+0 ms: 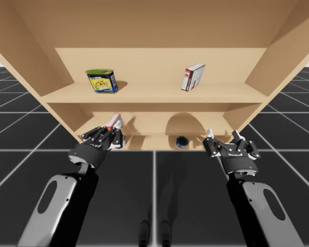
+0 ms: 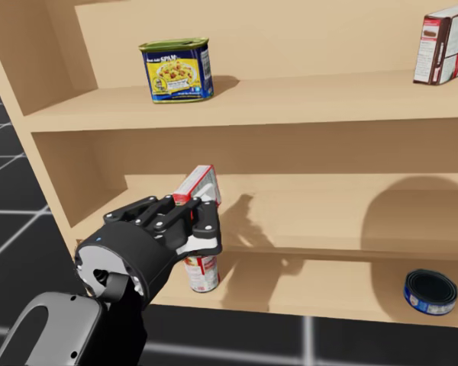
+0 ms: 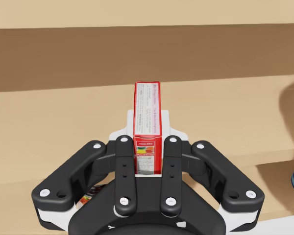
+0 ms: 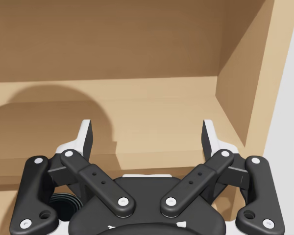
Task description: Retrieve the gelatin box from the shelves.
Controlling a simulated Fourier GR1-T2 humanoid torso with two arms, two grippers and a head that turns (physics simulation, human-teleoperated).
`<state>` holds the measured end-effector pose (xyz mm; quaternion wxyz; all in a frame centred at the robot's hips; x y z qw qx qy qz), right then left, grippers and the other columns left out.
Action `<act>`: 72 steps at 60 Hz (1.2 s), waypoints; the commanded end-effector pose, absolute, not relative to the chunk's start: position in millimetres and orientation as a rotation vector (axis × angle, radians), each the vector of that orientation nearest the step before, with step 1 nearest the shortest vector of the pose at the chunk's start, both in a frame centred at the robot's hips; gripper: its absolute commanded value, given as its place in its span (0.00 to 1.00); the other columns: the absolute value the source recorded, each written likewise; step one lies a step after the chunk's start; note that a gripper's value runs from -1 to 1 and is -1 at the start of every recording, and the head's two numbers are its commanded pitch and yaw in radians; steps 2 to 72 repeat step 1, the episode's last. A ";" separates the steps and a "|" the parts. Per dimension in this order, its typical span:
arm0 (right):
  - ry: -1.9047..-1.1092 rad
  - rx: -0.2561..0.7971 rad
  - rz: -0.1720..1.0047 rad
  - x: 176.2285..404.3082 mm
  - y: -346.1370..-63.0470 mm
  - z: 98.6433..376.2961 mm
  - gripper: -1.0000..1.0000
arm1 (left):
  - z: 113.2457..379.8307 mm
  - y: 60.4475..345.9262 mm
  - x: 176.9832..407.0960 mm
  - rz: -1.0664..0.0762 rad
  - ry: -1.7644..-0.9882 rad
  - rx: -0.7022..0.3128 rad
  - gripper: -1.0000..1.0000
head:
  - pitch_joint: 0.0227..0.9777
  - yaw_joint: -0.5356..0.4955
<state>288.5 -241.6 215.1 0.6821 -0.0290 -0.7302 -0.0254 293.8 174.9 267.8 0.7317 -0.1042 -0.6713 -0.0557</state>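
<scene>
Gelatin box (image 3: 147, 127): thin red carton, clamped betw. fingers of left gripper (image 3: 147, 143), pinched on both side faces near its rear end, rest sticking out ahead of gripper, inside lower bay of shelves (image 1: 154, 95). Prob. light, stiff-ish cardboard w/ glossy print; could slip or dent, so moderate squeeze. Hold nearer mid-length would tip less. Red-and-white can (image 2: 202, 274) just under gripper, worth clearing on way out. Right gripper (image 4: 148, 134) spread wide, nothing betw. fingers.

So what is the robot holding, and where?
My left hand is shut on the red box, pinching its two wide sides at the near end. My right hand holds nothing.
</scene>
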 end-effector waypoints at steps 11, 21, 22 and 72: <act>-1.640 -0.063 -0.061 288.3 -241.9 215.1 0.00 | 280.2 179.3 248.6 -0.180 -1.499 -0.317 1.00 | 0.54 0.72; -1.640 -0.063 -0.061 288.3 -241.9 215.1 0.00 | 280.2 179.3 248.6 -0.180 -1.499 -0.317 1.00 | 0.54 0.72; -1.640 -0.063 -0.061 288.3 -241.9 215.1 0.00 | 280.2 179.3 248.6 -0.180 -1.499 -0.317 1.00 | 0.54 0.72; -1.640 -0.063 -0.061 288.3 -241.9 215.1 0.00 | 280.2 179.3 248.6 -0.180 -1.499 -0.317 1.00 | 0.54 0.72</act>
